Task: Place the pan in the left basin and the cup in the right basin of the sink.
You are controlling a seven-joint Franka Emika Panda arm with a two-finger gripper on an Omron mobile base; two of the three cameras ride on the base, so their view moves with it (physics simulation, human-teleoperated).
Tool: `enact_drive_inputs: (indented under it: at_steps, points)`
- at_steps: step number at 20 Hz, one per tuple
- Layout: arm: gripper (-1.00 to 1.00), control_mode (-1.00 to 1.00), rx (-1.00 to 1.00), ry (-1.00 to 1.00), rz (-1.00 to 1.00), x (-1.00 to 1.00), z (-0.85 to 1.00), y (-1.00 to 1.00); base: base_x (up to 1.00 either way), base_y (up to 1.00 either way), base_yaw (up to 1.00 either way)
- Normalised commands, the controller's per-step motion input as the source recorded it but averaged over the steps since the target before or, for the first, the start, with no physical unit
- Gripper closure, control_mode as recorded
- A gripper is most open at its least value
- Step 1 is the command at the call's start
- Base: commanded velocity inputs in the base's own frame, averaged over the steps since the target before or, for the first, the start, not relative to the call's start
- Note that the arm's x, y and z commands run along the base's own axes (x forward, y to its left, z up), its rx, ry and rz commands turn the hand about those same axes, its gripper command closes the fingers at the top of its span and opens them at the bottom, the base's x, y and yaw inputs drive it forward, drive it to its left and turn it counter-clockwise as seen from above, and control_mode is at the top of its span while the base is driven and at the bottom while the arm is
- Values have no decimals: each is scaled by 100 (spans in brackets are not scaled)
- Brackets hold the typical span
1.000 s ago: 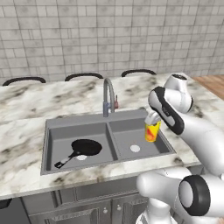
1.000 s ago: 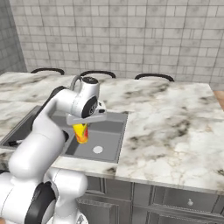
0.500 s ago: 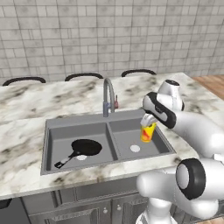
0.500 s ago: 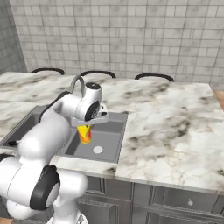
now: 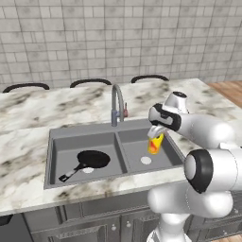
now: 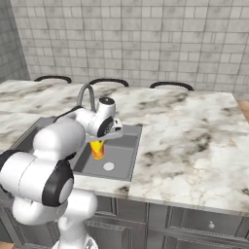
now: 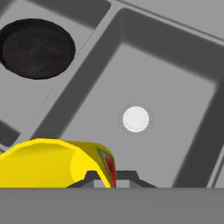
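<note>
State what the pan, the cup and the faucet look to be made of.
Small round black frying pan: matte dark metal, perhaps cast iron; no shine, flat black surface. Small yellow cup with a red-orange mark, held by the pincer: smooth glossy plastic or glazed ceramic; even bright colour. Tall curved faucet: brushed grey metal, with a soft sheen along its arc.

Kitchen, marble counter (image 5: 28, 156), sink (image 5: 85, 134), faucet (image 5: 116, 101)
</note>
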Motion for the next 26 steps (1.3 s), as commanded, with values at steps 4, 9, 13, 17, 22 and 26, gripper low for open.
enact_drive_inputs:
  at_steps: [4,9,13,17,22,26]
  points:
    - [100,-100,0,-1,0,29,-35,0,0,0,0]
    - [100,-100,0,-2,0,23,-39,0,0,0,0]
    - [100,-100,0,-4,0,21,-29,0,0,0,0]
    - [100,-100,0,-2,0,11,-31,0,0,0,0]
    - [100,-100,0,0,0,4,-28,4,0,0,0]
    - [100,-100,0,0,0,1,-25,10,0,0,0]
